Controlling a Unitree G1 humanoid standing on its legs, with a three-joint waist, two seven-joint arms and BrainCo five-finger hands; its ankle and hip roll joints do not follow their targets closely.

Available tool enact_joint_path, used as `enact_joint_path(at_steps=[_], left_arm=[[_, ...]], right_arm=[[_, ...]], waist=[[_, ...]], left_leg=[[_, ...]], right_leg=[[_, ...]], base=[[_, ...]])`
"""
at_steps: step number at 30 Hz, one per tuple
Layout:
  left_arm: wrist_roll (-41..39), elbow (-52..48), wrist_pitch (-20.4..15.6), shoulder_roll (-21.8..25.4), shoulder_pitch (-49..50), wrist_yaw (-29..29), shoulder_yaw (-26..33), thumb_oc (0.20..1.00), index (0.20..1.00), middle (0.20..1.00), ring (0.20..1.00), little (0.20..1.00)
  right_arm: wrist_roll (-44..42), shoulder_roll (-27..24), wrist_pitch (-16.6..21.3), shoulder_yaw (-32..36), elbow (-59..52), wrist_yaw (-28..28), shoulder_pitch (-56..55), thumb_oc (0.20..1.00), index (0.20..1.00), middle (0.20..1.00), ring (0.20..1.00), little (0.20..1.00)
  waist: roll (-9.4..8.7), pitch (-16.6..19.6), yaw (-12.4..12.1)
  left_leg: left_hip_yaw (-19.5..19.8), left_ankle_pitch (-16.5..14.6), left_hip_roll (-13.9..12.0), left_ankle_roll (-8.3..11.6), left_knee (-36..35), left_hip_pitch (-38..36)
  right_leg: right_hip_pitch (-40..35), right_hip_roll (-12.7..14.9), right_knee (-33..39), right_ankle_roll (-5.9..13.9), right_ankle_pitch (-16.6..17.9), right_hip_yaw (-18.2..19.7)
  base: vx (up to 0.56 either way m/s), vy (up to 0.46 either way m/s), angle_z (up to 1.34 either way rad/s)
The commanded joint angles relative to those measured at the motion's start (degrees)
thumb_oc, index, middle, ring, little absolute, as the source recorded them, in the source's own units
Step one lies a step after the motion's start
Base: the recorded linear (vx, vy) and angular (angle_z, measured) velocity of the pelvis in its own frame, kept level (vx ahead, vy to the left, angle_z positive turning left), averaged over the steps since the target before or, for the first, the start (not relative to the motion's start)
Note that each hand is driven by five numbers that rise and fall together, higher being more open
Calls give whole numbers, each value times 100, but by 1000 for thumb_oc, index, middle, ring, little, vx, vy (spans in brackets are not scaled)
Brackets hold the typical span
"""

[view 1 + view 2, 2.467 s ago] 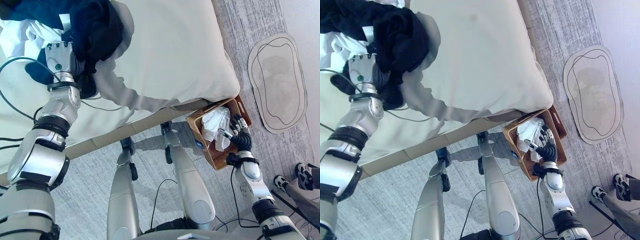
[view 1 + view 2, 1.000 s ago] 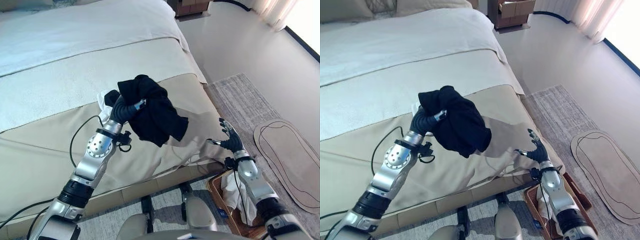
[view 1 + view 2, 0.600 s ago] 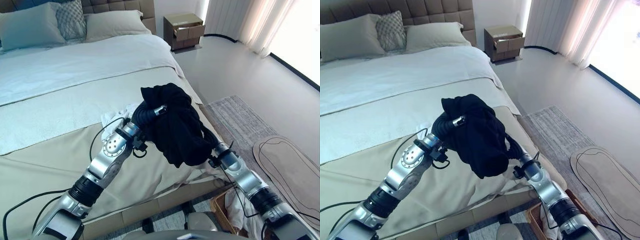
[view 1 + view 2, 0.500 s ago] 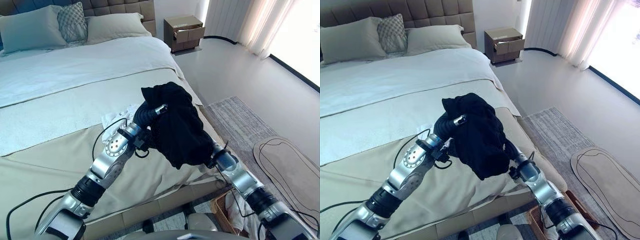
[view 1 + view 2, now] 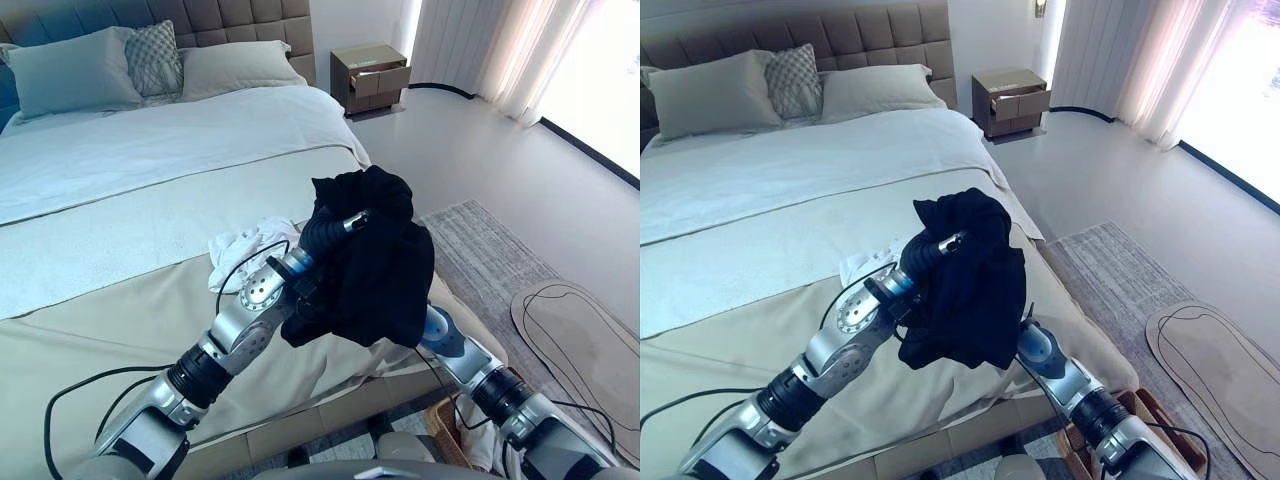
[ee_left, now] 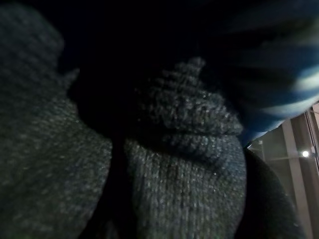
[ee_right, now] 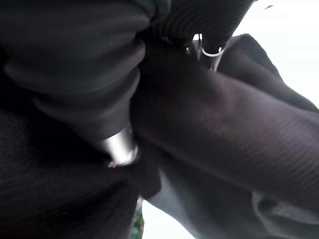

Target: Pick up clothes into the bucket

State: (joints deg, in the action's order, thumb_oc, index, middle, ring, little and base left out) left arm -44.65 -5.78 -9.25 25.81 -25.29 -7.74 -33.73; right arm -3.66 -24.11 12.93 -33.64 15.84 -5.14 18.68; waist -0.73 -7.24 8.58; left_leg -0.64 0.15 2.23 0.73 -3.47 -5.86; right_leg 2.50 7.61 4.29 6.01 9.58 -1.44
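Left hand (image 5: 325, 232) holds the black garment (image 5: 385, 275) up above the bed (image 5: 130, 190), fingers buried in the cloth, grip impossible to read. Right hand is tucked behind that garment, fingers unreadable too. White clothes (image 5: 245, 245) lie on the bed beside it.

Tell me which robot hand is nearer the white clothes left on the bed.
Left. The left robot hand, buried in the black garment, is just beside the white clothes; the right is behind the garment, farther toward the bed's edge.
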Motion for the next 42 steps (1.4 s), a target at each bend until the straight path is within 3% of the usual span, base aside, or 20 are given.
enact_joint_path(at_steps=[1,11,12,15,16,17,18,24,31,42], left_arm=[[-303,-305,-386,-183,-640,14,172,200,200,200,200,200],[125,-277,-353,-18,71,143,851,200,200,200,200,200],[297,-319,-374,48,270,137,1059,200,200,200,200,200],[908,-355,-509,57,781,160,1448,200,200,200,200,200],[1403,-90,-615,-24,933,234,1554,592,592,592,592,592],[1408,-87,-618,-27,932,236,1551,765,765,765,765,765],[1651,65,-648,-70,1037,314,1612,1000,1000,1000,1000,1000],[2620,1020,-615,-315,1407,410,1644,1000,1000,1000,1000,1000],[2996,1571,-540,-439,1775,370,1673,1000,1000,1000,1000,1000],[3052,2151,-578,-494,2742,101,2139,1000,1000,1000,1000,1000]], right_arm=[[-433,137,145,190,-197,35,-103,200,200,200,200,200],[-1479,217,46,1275,-715,299,-790,200,200,200,200,200],[-1563,17,138,1553,-554,129,-1161,200,200,200,200,200],[-1911,113,299,2040,-510,74,-1645,200,200,200,200,200],[-2229,253,411,2243,-406,28,-1743,200,200,200,200,200],[-2232,251,412,2244,-406,26,-1745,200,200,200,200,200],[-2443,320,456,2383,-490,8,-1825,200,200,200,200,200],[-3485,642,643,2952,-930,-210,-2030,200,200,200,200,200],[-4238,911,845,3489,-1177,-112,-2024,200,200,200,200,200],[-4125,780,1020,4326,-1159,199,-2104,200,200,200,200,200]], waist=[[-324,390,-137],[-342,408,-91],[-347,410,-82],[-376,403,-48],[-382,412,-12],[-381,413,-15],[-385,415,-3],[-416,431,51],[-432,457,58],[-499,449,34]], left_leg=[[216,-568,238,-269,635,260],[144,-595,240,-294,675,257],[140,-591,236,-286,670,258],[119,-588,217,-279,662,266],[92,-599,209,-278,657,258],[91,-600,209,-278,657,256],[68,-605,203,-279,658,252],[12,-632,204,-301,668,229],[-11,-661,205,-315,699,235],[-68,-728,263,-363,854,304]], right_leg=[[148,568,-440,541,-20,-69],[145,567,-436,529,-9,-14],[151,566,-438,536,-9,-14],[182,551,-459,533,-16,19],[196,539,-464,529,-26,45],[196,538,-465,529,-27,47],[203,534,-474,526,-35,63],[211,513,-489,521,-54,128],[231,523,-515,527,-60,162],[259,542,-528,540,-21,225]], base=[[0,0,0],[1,4,-2],[0,0,0],[0,0,0],[-5,6,-3],[-4,7,-9],[-2,4,-9],[-8,-3,-6],[-11,-2,-4],[-22,3,-1]])
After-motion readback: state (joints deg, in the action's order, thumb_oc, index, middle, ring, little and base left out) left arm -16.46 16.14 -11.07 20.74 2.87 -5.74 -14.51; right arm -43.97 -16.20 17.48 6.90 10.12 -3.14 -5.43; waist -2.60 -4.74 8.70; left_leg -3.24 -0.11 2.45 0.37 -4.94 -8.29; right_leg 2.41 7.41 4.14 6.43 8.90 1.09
